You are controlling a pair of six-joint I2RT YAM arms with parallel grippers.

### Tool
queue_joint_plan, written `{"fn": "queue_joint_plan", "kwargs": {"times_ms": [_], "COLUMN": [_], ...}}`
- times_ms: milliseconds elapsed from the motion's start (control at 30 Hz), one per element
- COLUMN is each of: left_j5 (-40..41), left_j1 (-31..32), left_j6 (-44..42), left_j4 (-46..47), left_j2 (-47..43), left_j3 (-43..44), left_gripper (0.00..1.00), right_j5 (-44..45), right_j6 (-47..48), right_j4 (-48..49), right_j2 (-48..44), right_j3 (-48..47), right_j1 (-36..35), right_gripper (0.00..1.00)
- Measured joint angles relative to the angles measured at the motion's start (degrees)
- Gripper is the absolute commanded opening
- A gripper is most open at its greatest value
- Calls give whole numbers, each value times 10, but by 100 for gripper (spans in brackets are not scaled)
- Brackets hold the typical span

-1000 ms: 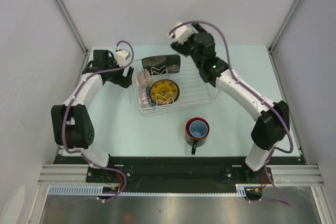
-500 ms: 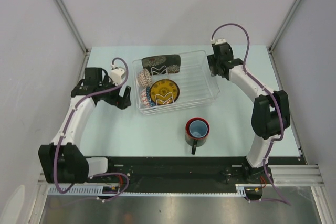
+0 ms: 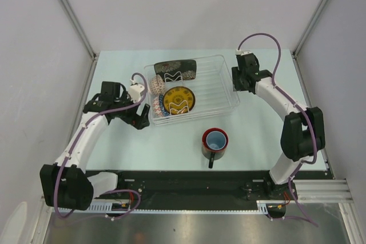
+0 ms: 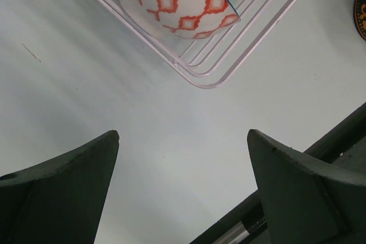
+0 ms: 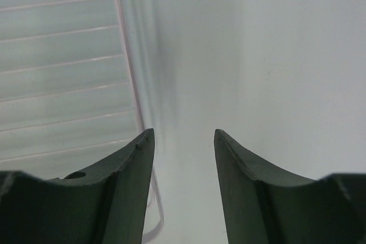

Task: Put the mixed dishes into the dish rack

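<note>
The clear dish rack (image 3: 223, 92) stands mid-table. It holds a dark plate with a yellow centre (image 3: 179, 100), a dark rectangular plate (image 3: 174, 70) leaning at the back, and an orange-patterned bowl (image 3: 156, 84) (image 4: 177, 1) above another small patterned bowl (image 3: 155, 106). The red mug (image 3: 215, 141) with a light-blue inside stands on the table in front of the rack. My left gripper (image 3: 140, 120) (image 4: 183, 135) is open and empty just off the rack's front-left corner (image 4: 206, 78). My right gripper (image 3: 236, 84) (image 5: 184, 132) hangs at the rack's right rim (image 5: 128, 67), jaws apart with nothing between them.
Grey walls with metal posts (image 3: 71, 15) enclose the pale table on three sides. The black base rail (image 3: 189, 178) runs along the near edge, and the mug's handle points toward it.
My right arm swung from above the rack's back to its right rim, jaws narrowing. My left arm drew back along the rack's left side to its front-left corner.
</note>
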State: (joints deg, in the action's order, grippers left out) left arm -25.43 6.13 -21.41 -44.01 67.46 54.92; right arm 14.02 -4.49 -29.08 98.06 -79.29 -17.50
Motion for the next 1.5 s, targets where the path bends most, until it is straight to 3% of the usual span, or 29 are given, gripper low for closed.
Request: {"fn": "queue_joint_plan", "kwargs": {"times_ms": [233, 633, 833, 1000, 1033, 1167, 1267, 1333, 1367, 1500], "left_j5": [16, 78, 82, 82, 83, 88, 97, 103, 104, 118], "left_j1": [18, 47, 47, 47, 47, 48, 48, 49, 49, 49], "left_j6": [7, 19, 14, -4, -11, -33, -43, -45, -45, -45], "left_j4": [21, 71, 63, 19, 12, -10, -28, -39, -44, -51], "left_j2": [-8, 16, 2, -50, -66, -138, -185, -200, -205, -223], "left_j3": [-40, -47, -45, -8, 0, 14, 14, 15, 16, 19], "left_gripper": [100, 100, 100, 100, 100, 100, 100, 100, 100, 100], "right_j5": [-3, 8, 28, 65, 67, -5, -42, -12, 13, 124], "right_j6": [-16, -33, -43, -44, -50, -121, -167, -182, -183, -196], "right_j4": [-11, -56, -70, -66, -66, -68, -76, -93, -101, -121], "right_j2": [-45, -95, -148, -257, -282, -366, -402, -409, -410, -431], "right_j3": [60, 113, 132, 133, 133, 139, 166, 177, 181, 187], "right_j1": [-13, -97, -111, -151, -170, -187, -176, -233, -279, -481], "right_gripper": [49, 47, 64, 68, 78, 76, 81, 84, 99, 100]}}
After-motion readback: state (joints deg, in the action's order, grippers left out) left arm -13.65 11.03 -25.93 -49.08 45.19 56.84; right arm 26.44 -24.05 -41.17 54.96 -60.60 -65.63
